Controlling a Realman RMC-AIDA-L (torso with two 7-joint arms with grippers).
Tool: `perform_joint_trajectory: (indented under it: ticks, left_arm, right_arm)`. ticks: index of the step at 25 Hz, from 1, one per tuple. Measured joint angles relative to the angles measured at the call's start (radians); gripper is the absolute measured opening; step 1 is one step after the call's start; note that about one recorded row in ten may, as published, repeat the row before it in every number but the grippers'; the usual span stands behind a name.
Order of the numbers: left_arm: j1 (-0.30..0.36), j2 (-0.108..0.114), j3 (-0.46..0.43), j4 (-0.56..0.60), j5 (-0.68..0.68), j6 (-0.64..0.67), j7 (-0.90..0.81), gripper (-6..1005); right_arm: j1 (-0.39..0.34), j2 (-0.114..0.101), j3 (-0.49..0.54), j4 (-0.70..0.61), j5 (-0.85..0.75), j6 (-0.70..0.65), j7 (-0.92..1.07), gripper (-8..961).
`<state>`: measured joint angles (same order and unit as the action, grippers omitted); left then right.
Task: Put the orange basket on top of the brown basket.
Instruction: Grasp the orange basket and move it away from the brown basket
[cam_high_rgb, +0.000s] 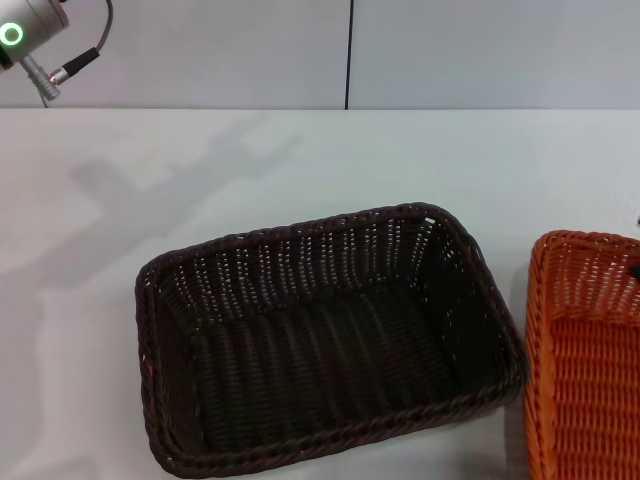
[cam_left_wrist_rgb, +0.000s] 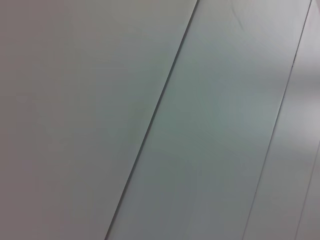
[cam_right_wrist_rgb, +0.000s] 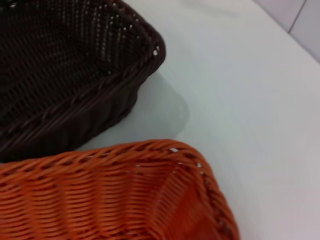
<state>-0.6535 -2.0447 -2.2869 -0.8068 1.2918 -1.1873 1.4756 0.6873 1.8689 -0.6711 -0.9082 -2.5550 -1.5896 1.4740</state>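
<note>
The brown basket (cam_high_rgb: 330, 345) sits open and empty at the middle of the white table. Its corner also shows in the right wrist view (cam_right_wrist_rgb: 75, 75). The orange basket (cam_high_rgb: 590, 360) stands just to its right, cut off by the head view's edge, with a narrow gap of table between the two. The right wrist camera looks from close by at the orange basket's rim and corner (cam_right_wrist_rgb: 125, 195); none of that arm's fingers show. A piece of the left arm (cam_high_rgb: 25, 35) with a green ring light hangs at the far left, high above the table. Its gripper is out of view.
White table (cam_high_rgb: 300, 170) stretches behind and to the left of the baskets. A grey panelled wall (cam_high_rgb: 450, 50) stands behind the table, and the left wrist view shows only such panels (cam_left_wrist_rgb: 160, 120). A small dark sliver (cam_high_rgb: 636, 268) pokes in at the right edge over the orange basket.
</note>
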Motion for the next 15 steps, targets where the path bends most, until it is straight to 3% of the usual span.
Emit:
perform_joint_trajectory:
  ticks: [13,15]
  left_arm:
    - [0.01,-0.006,0.0,0.009,0.0,-0.005,-0.004,836]
    - [0.011,-0.005,0.0,0.014,0.0,-0.006,-0.004,836]
  right_arm:
    - [0.003,0.031,-0.039,0.081,0.003,0.124,-0.024,636]
    - [0.002,0.029,-0.034,0.077,0.005,0.109,-0.026,552]
